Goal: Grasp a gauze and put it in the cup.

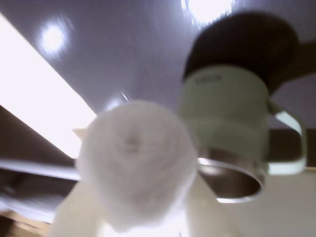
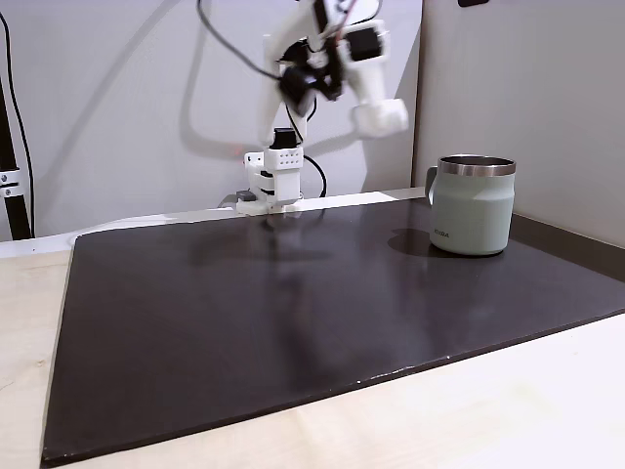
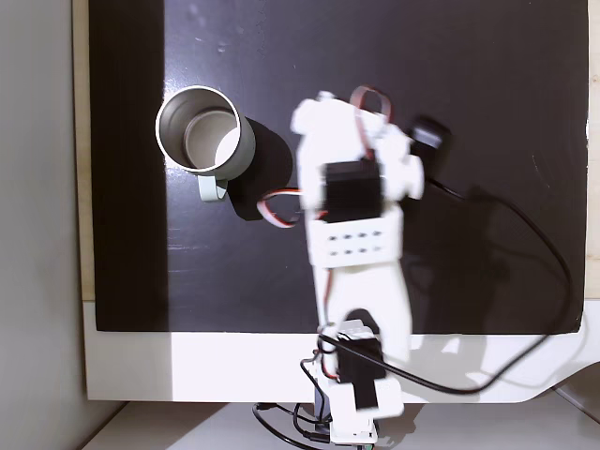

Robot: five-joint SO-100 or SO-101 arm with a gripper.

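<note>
Your claw (image 1: 140,217) grips the gauze (image 1: 136,163) beside the cup (image 1: 227,128); release off-centre and it bounces off the rim.

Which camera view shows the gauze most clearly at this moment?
The wrist view shows it best: the gauze is large and close, held by the end effector, with the cup behind. In both fixed views the raised, blurred arm leaves the gauze too unclear to pick out.

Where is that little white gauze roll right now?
In the wrist view the gauze is held in the gripper, raised, left of the cup.
</note>
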